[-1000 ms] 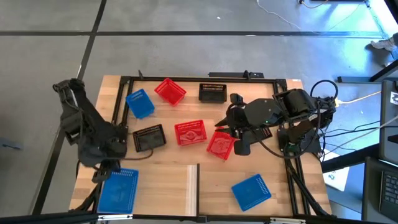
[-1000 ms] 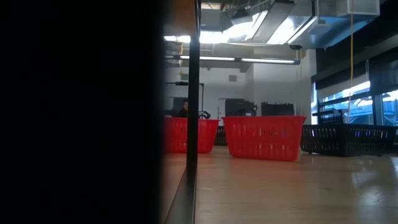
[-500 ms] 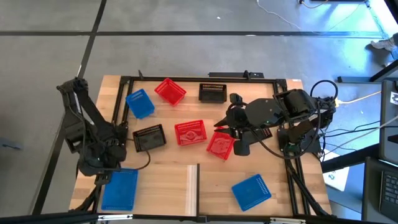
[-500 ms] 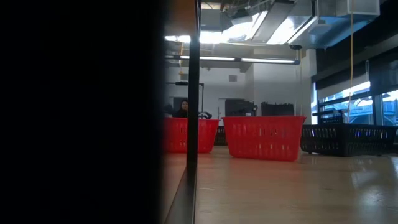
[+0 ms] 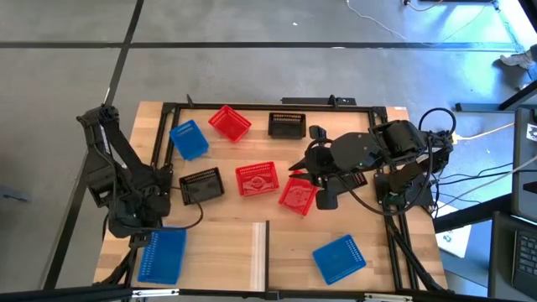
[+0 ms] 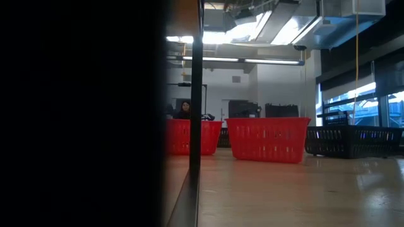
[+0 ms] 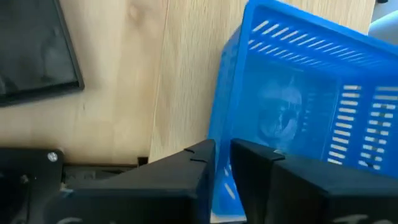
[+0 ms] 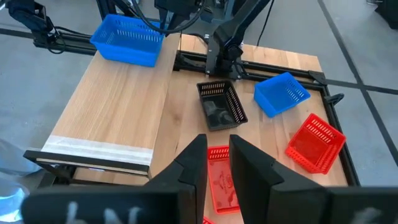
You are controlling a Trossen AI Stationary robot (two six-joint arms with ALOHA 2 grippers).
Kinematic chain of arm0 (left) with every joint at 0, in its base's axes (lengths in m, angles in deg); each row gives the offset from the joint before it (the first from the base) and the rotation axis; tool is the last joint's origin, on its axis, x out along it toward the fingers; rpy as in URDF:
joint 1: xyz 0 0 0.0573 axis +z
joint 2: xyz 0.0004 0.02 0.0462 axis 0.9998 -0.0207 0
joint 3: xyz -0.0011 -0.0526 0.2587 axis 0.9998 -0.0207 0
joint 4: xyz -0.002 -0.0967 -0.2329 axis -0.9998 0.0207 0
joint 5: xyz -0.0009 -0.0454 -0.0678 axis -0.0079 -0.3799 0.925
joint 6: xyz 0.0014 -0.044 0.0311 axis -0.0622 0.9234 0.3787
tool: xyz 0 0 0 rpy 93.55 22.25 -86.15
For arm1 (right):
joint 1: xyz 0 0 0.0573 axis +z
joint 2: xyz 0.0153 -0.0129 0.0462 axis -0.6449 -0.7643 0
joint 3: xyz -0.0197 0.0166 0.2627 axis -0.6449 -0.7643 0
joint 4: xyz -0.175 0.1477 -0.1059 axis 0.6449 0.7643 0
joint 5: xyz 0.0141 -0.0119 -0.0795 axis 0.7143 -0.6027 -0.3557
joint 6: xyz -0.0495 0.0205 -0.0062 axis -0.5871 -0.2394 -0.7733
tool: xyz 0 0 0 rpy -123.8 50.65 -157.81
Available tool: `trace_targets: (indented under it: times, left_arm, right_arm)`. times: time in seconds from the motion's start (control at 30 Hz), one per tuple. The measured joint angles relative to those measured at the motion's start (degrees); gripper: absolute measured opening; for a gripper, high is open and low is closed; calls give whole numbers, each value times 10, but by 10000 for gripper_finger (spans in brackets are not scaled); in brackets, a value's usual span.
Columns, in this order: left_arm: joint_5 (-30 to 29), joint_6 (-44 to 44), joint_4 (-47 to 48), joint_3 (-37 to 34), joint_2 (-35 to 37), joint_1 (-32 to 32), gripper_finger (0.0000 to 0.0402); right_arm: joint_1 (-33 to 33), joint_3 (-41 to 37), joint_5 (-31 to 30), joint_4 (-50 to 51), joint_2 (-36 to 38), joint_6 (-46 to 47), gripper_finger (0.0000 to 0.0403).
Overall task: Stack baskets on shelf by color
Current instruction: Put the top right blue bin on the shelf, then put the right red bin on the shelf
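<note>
A blue basket (image 5: 162, 256) (image 7: 298, 106) stands on its base at the near-left corner of the pale shelf (image 5: 220, 256). My left gripper (image 5: 143, 231) (image 7: 222, 149) points steeply down at that basket's far end. Its fingers stand a narrow gap apart on either side of the wall's rim (image 7: 222, 186). Several more baskets lie loose on the tabletop: blue (image 5: 189, 139), red (image 5: 229, 123), black (image 5: 288, 125), black (image 5: 201, 185), red (image 5: 258, 179), red (image 5: 297, 195) and blue (image 5: 339, 258). My right gripper (image 5: 304, 166) (image 8: 218, 155) hangs open, high over the middle red baskets.
A black frame (image 5: 252, 107) runs round the tabletop, and a dark strip (image 5: 267, 252) bounds the shelf on its right. The shelf's pale surface between the blue basket and that strip is bare. In the low view a dark mass fills the left half, and a person (image 6: 184, 108) sits in the room behind.
My left gripper has sunk a little over the shelf's near-left corner with the blue basket, which has come down flat onto the shelf. For the last half second it has kept still there.
</note>
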Motion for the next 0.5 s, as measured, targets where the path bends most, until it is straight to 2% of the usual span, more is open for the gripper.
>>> trace_targets:
  times: [0.2, 0.5]
  left_arm:
    - [44, -11, 2, 0, 2, 0, 65]
    - [37, 4, -1, 0, 24, 0, 66]
  right_arm:
    - [0, 0, 0, 0, 0, -1, 68]
    - [0, 0, 0, 0, 0, -1, 68]
